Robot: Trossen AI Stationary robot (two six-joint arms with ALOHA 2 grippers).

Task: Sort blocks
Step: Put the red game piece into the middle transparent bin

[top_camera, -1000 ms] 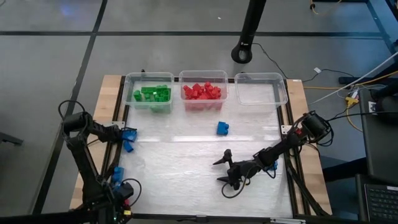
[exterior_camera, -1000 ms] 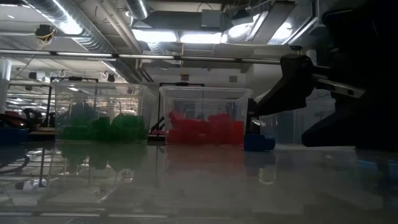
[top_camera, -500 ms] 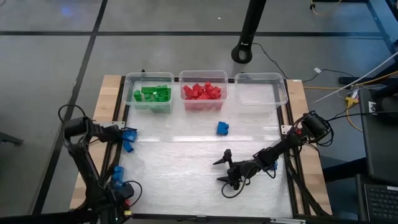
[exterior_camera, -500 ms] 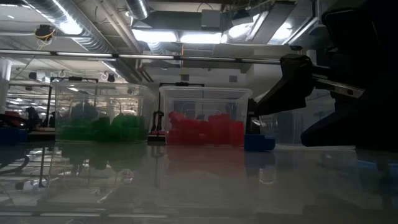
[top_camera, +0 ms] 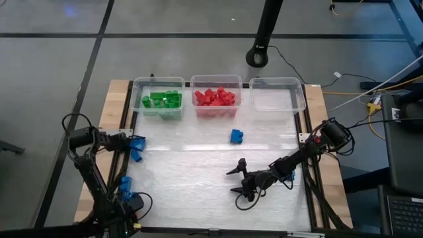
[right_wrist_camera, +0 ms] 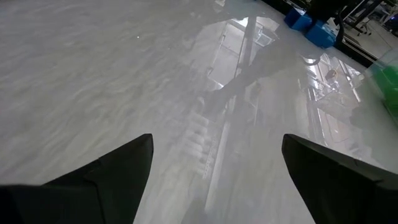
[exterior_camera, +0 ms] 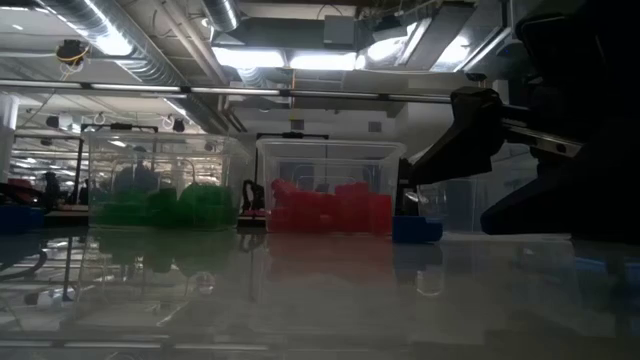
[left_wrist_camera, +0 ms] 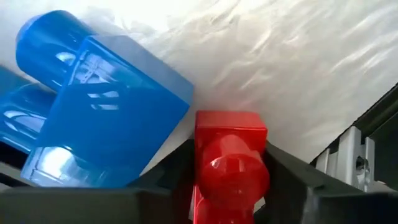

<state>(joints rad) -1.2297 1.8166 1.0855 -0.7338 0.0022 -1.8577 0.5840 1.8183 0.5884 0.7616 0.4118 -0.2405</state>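
Three clear bins sit in a row along the top edge of the pale surface (top_camera: 198, 192) in the high view: the left bin (top_camera: 158, 96) holds green blocks (top_camera: 161, 100), the middle bin (top_camera: 216, 95) holds red blocks (top_camera: 214, 97), and the right bin (top_camera: 277, 94) has nothing visible in it. One blue block (top_camera: 236, 136) lies alone on the surface just below the gap between the middle and right bins; in the low view it shows as a blue brick (exterior_camera: 416, 229) right of the red-filled bin. At the left edge of the frame the left gripper (top_camera: 135, 149) hovers over the surface's border beside blue pieces. Its wrist view shows a red block (left_wrist_camera: 230, 165) between the two dark fingers, with a blue block (left_wrist_camera: 102, 118) touching it on one side; whether the jaws are clamped on the red block cannot be told. Lower centre-right in the high view, the right gripper (top_camera: 236, 181) lies low over bare surface, well apart from the lone blue block, its jaws spread wide and holding nothing, as its wrist view confirms with both fingers (right_wrist_camera: 106, 177) far apart.
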